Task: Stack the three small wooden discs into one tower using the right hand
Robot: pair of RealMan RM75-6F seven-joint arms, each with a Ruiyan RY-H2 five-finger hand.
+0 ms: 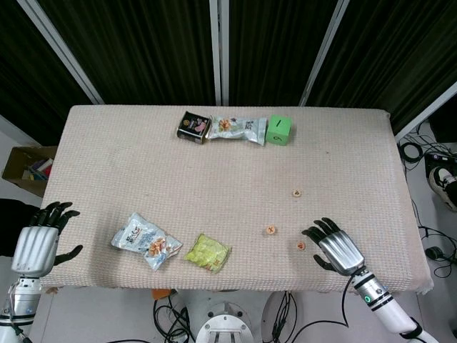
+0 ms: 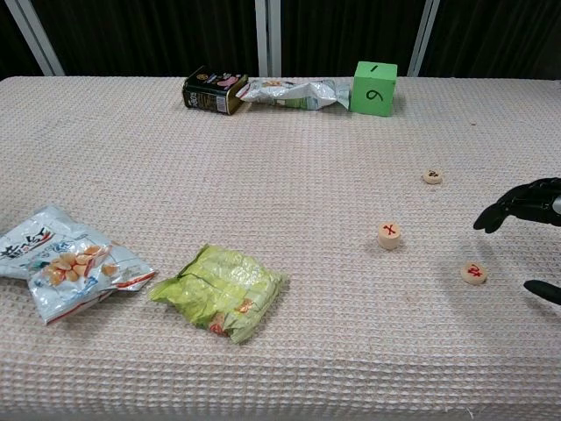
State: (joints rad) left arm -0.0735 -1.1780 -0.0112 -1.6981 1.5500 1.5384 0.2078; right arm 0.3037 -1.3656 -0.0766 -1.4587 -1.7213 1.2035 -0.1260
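Off the desk's (image 1: pixel 107 143) near left corner, the left hand (image 1: pixel 39 239) hovers with fingers spread, holding nothing. Near the front edge lie a white snack bag (image 1: pixel 145 241) and a yellow-green packet (image 1: pixel 208 253). By the far edge sit a dark tin (image 1: pixel 193 126), a snack pouch (image 1: pixel 238 128) and a green cube (image 1: pixel 279 130). Toward the near right corner, three wooden discs lie apart, unstacked: one marked disc (image 2: pixel 390 234), a farther disc (image 2: pixel 431 176), and a nearest disc (image 2: pixel 474 274) just beside the right hand (image 1: pixel 335 245), whose fingers are spread and empty.

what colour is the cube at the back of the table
Bright green cube with black markings on its faces, clearest in the chest view.
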